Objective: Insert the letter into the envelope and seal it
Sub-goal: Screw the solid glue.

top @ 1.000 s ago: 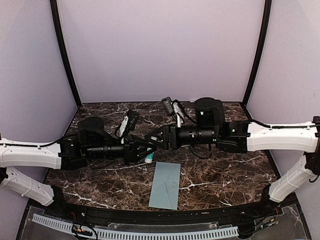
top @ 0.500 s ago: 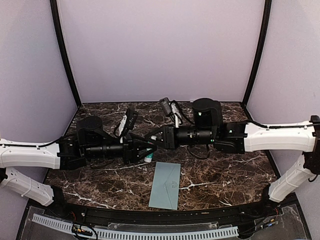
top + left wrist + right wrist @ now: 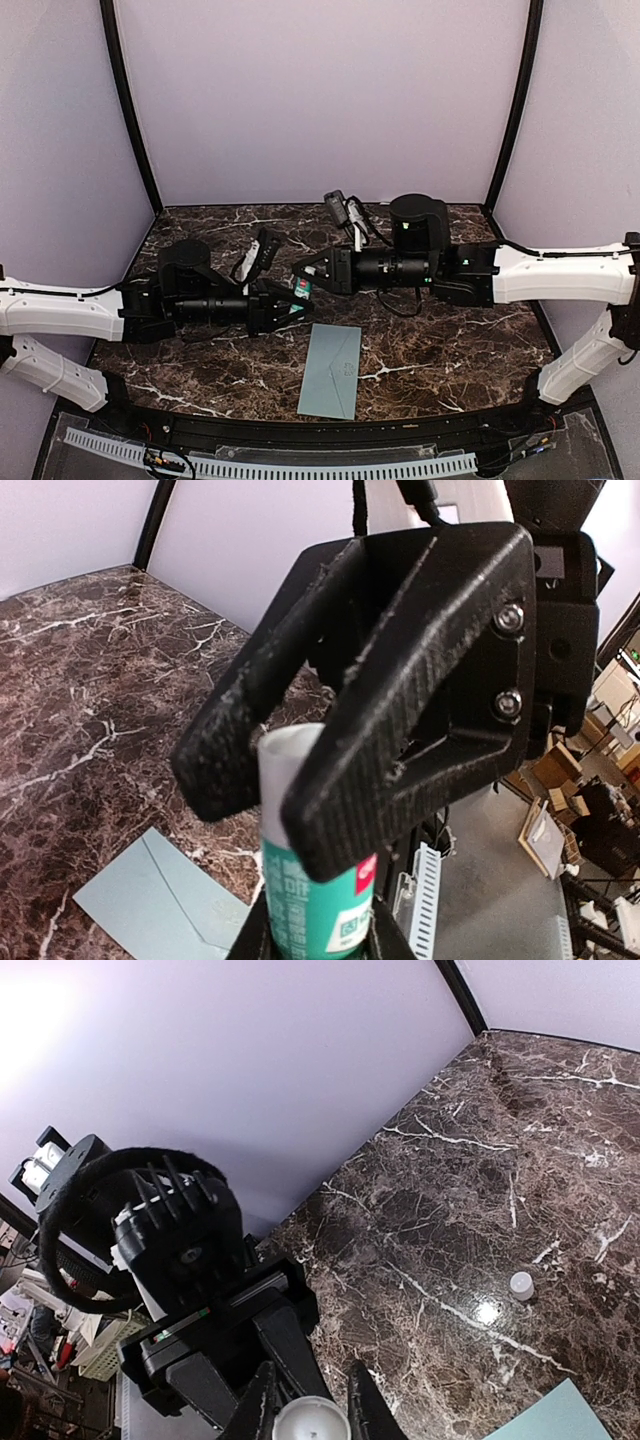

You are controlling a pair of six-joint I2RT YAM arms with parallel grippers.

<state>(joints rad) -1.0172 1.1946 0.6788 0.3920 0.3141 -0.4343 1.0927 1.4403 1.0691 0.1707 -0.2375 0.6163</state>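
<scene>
While stretched out level above the table (image 3: 450, 345), meet tip to tip at its middle. Pinches the green body of the glue stick (image 3: 298, 290) with the left gripper (image 3: 287, 304), closed to a narrow gap with a finger pressed to each side of the tube. Pinches the white end of the same stick with the right gripper (image 3: 306, 272), likewise drawn nearly together. From the right wrist, shows that round white end face sitting squarely between the fingers (image 3: 262, 1400). Holds the stick in the air between both tools, well clear of the surface.

Below the fingertips and toward the arm bases: the envelope (image 3: 332, 370), pale grey-teal, flat on the marble and apart from both grippers. Touches neither tool. Flap seam visible as a V; cannot tell whether stuck down. From the left wrist, one end of it to the lower left of the held stick.

Ahead of the right gripper's fingers, down on the surface: a small white cap (image 3: 520, 1284), standing alone just off the envelope's corner.

Under everything, glossy dark brown marble pattern with white veins, catching a bright glint (image 3: 487, 1312) beside the cap. Behind and to both sides of the tools, plain pale lilac walls (image 3: 320, 100), with slanted black posts (image 3: 125, 100) at the two rear corners. Beyond the near table edge, behind the right gripper in the left wrist view, cardboard boxes (image 3: 560, 770) on a floor.
</scene>
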